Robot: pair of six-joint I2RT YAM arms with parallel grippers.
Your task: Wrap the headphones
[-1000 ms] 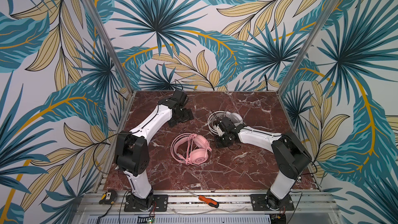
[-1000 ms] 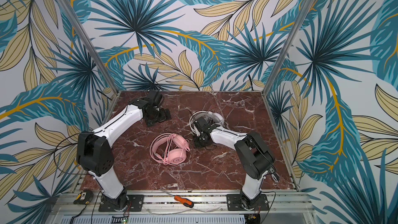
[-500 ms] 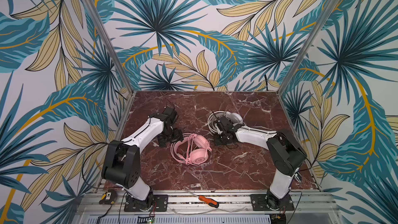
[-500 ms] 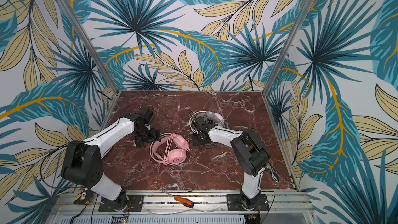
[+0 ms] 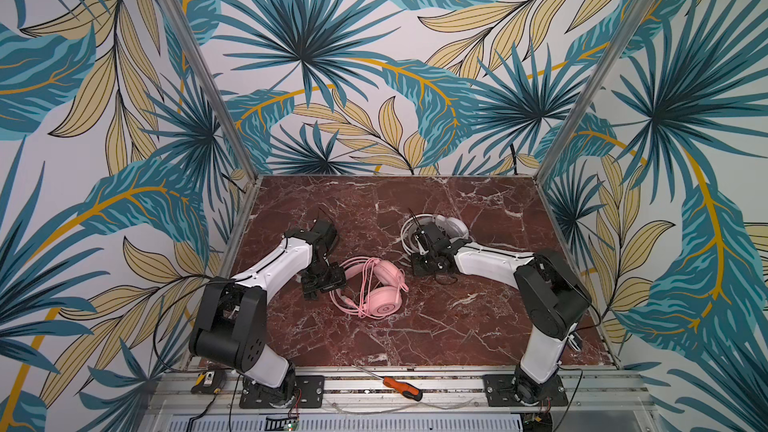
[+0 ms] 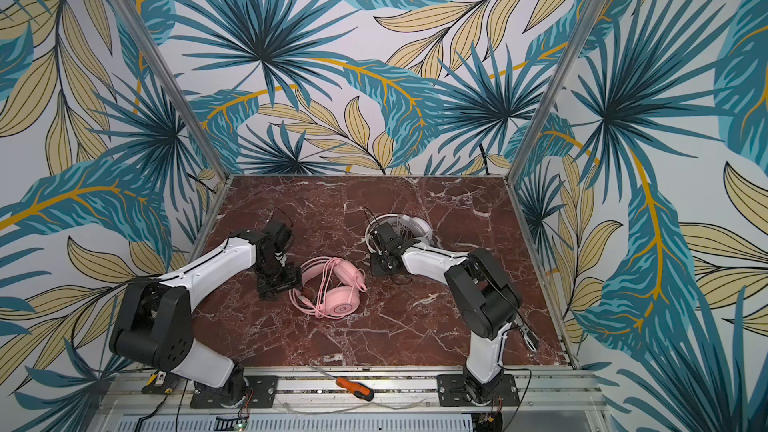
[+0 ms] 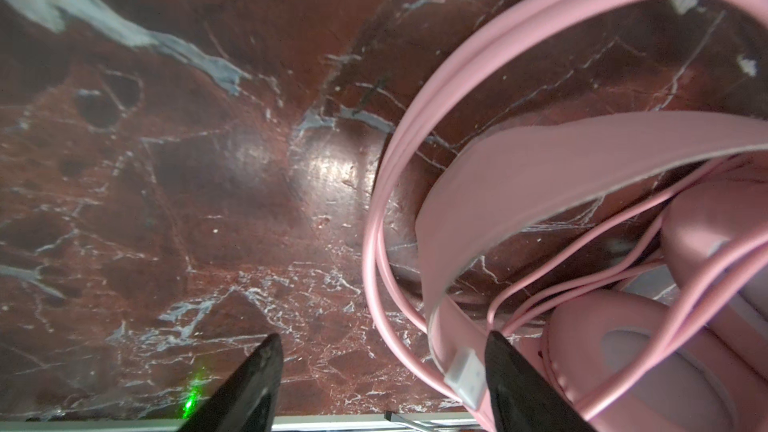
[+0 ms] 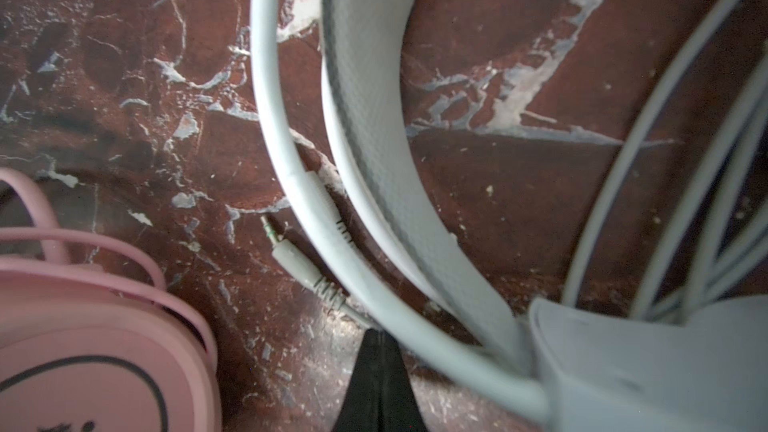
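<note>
Left fingers (image 7: 264, 371), moved from nearer the table's (image 5: 457, 338) far edge to pink padded over-ear headset (image 5: 384, 303) at centre: spread, straddling its headband. White padded over-ear headset (image 5: 451, 224), right of centre: right fingers (image 8: 378, 371) pressed together beside its cable.

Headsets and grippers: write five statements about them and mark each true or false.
1. The pink over-ear headset lies on the red marble tabletop. True.
2. The left gripper is clamped shut. False: its fingers stand apart, with the white plug of the pink cable between them.
3. The right gripper is shut. True.
4. The white over-ear headset sits stacked on the pink one. False: they lie apart on the tabletop.
5. The pink cable loops across the pink headset. True.
</note>
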